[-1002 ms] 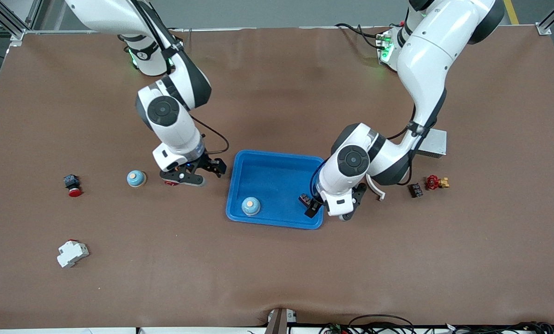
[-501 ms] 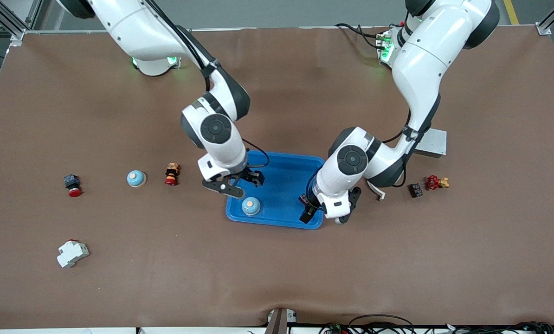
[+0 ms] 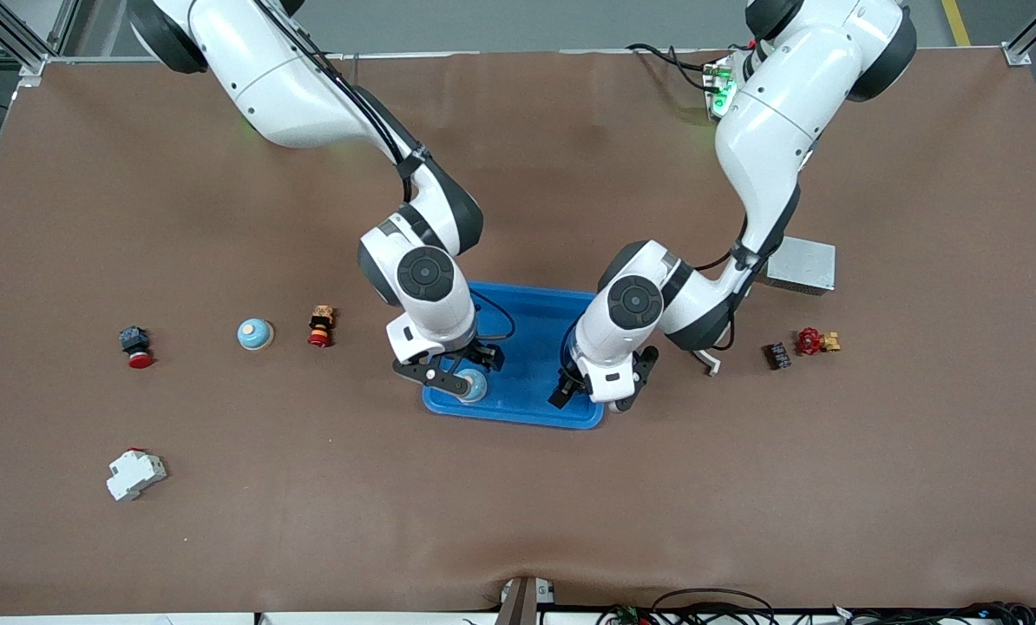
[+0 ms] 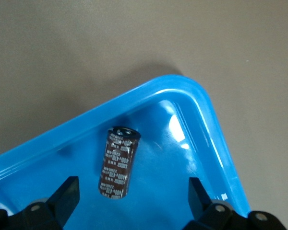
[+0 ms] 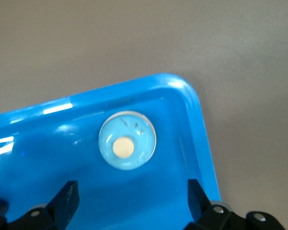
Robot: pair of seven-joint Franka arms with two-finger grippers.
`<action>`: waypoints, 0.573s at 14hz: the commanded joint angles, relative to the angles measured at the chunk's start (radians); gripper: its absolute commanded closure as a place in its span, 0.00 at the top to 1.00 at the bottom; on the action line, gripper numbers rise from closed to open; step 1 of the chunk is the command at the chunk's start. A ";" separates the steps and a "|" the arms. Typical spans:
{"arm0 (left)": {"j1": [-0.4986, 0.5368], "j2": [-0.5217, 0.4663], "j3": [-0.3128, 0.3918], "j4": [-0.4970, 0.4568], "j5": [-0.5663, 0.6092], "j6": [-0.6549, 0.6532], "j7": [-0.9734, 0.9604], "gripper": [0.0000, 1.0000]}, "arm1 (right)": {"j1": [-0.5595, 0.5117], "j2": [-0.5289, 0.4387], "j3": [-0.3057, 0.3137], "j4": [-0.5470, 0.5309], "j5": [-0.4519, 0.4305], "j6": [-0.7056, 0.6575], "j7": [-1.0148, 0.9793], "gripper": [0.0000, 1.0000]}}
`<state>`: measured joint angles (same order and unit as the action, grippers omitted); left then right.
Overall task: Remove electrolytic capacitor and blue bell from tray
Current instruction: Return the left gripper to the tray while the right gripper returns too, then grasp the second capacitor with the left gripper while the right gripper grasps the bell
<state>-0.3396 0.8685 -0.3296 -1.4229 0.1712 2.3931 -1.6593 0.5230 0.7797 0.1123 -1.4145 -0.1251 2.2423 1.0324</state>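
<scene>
A blue tray (image 3: 518, 417) lies mid-table. A light blue bell (image 3: 472, 387) with a tan button sits in the tray's near corner toward the right arm's end. My right gripper (image 3: 455, 369) hovers over it, open and empty. In the right wrist view the bell (image 5: 127, 146) lies apart from the fingers (image 5: 67, 199). My left gripper (image 3: 596, 395) is open over the tray's near corner toward the left arm's end. A brown capacitor (image 4: 117, 163) lies on its side on the tray floor between the spread fingers (image 4: 62, 196), untouched. It is hidden in the front view.
Toward the right arm's end lie a second bell (image 3: 255, 334), a red-and-orange part (image 3: 319, 325), a black-and-red button (image 3: 134, 345) and a white breaker (image 3: 135, 474). Toward the left arm's end lie a grey box (image 3: 800, 265), a black part (image 3: 776, 354) and a red valve (image 3: 809, 340).
My right arm has swung from the red-and-orange part, left on the table, to over the bell in the tray. My left gripper has shifted slightly toward the right arm's end.
</scene>
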 commanded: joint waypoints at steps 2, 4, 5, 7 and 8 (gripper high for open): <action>-0.019 0.020 0.029 0.013 0.031 -0.003 -0.034 1.00 | 0.022 0.104 -0.026 0.137 -0.028 -0.027 0.029 1.00; -0.022 0.029 0.041 0.015 0.031 -0.003 -0.034 1.00 | 0.026 0.127 -0.042 0.157 -0.028 -0.026 0.028 1.00; -0.025 0.033 0.041 0.015 0.031 -0.003 -0.034 1.00 | 0.026 0.139 -0.042 0.164 -0.028 -0.024 0.029 1.00; -0.025 0.037 0.043 0.015 0.031 -0.003 -0.034 1.00 | 0.026 0.157 -0.042 0.180 -0.030 -0.024 0.029 1.00; -0.025 0.037 0.043 0.015 0.031 -0.003 -0.036 1.00 | 0.026 0.168 -0.043 0.189 -0.030 -0.023 0.029 1.00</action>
<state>-0.3498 0.8995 -0.2979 -1.4232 0.1725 2.3929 -1.6594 0.5313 0.9098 0.0822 -1.2867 -0.1323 2.2395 1.0333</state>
